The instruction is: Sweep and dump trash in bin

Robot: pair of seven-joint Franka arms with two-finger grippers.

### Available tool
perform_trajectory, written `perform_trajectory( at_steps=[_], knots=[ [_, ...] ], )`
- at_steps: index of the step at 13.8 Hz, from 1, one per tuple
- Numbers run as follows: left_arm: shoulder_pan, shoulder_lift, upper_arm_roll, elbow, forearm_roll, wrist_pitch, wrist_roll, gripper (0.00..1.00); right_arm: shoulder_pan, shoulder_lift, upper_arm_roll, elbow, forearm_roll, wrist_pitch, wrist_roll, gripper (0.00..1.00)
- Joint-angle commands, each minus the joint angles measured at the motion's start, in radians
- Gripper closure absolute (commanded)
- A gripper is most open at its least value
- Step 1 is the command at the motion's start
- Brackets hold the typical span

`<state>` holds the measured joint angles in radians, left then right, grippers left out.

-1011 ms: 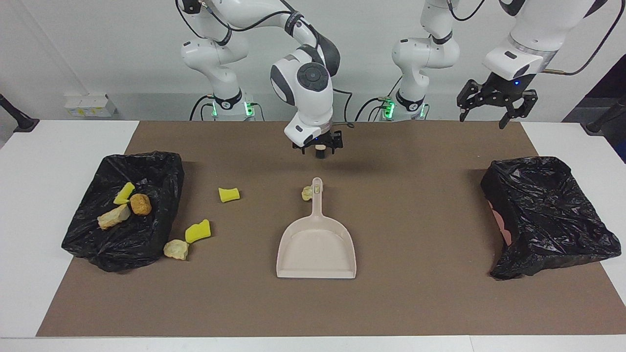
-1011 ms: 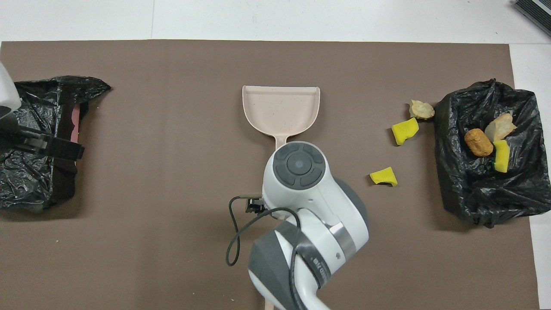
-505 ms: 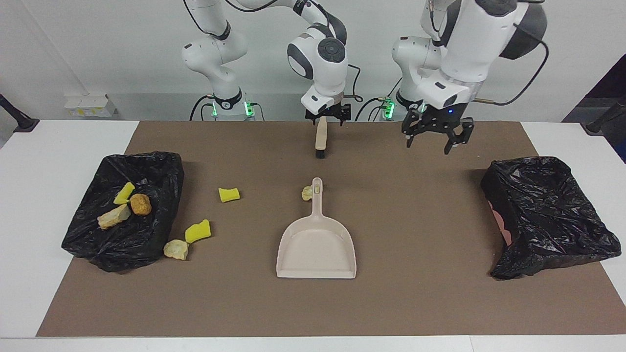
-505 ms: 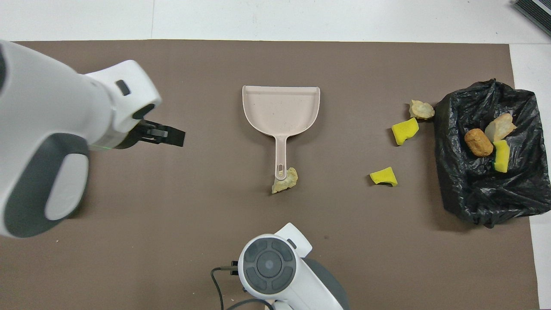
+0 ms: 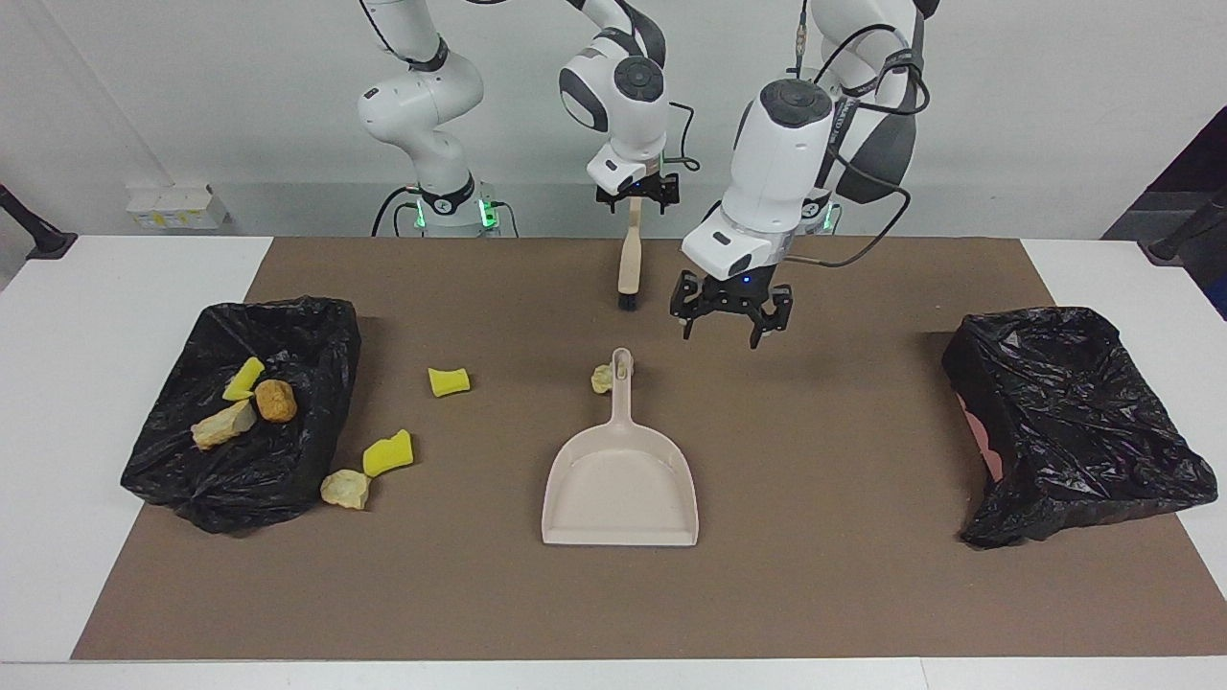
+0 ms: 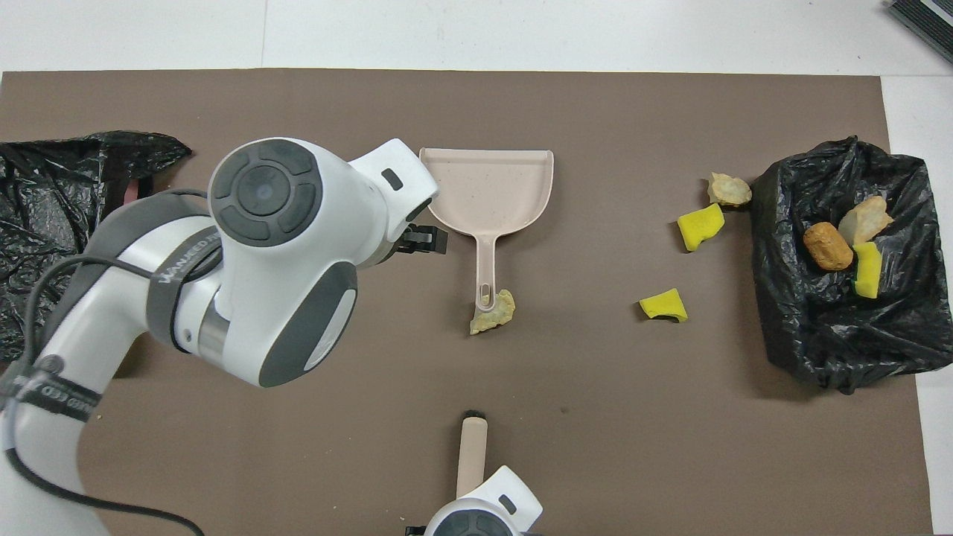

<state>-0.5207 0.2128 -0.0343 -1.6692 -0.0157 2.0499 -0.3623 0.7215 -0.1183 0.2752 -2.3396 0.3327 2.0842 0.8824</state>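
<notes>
R gripper, raised over mat's robot-side edge, is open, empty; beige-handled brush lies flat on mat. L gripper, fingers spread, empty, hovers beside beige plastic dustpan handle. Small yellow/tan trash scraps: one touches handle tip, three on mat near the black-lined bin, three in it.

Glossy bin bags (crinkled plastic)

Brown mat spread flat over the white bench, reaching nearly both long edges. Small white box by the wall, toward the right arm's end.
</notes>
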Motion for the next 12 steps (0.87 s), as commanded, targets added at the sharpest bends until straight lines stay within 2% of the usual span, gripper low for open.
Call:
perform_trajectory(
  at_steps=[1, 4, 6, 10, 12],
  knots=[
    [-0.007, 0.033, 0.017, 0.012, 0.007, 0.061, -0.017, 0.00, 0.029, 0.002, -0.004, -0.085, 0.025, 0.094, 0.018, 0.00],
    [-0.044, 0.063, 0.016, 0.008, -0.006, 0.076, -0.024, 0.00, 0.033, 0.002, -0.004, -0.101, 0.037, 0.105, 0.032, 0.03],
    [-0.082, 0.083, 0.017, 0.000, -0.006, 0.101, -0.032, 0.00, 0.056, 0.003, -0.004, -0.101, 0.089, 0.112, 0.029, 0.23],
    [-0.131, 0.085, 0.016, -0.087, -0.007, 0.133, -0.032, 0.00, 0.082, 0.026, -0.004, -0.104, 0.098, 0.111, 0.032, 0.28],
    [-0.153, 0.105, 0.016, -0.092, -0.010, 0.186, -0.099, 0.00, 0.081, 0.034, -0.005, -0.102, 0.098, 0.106, 0.033, 0.56]
  ],
)
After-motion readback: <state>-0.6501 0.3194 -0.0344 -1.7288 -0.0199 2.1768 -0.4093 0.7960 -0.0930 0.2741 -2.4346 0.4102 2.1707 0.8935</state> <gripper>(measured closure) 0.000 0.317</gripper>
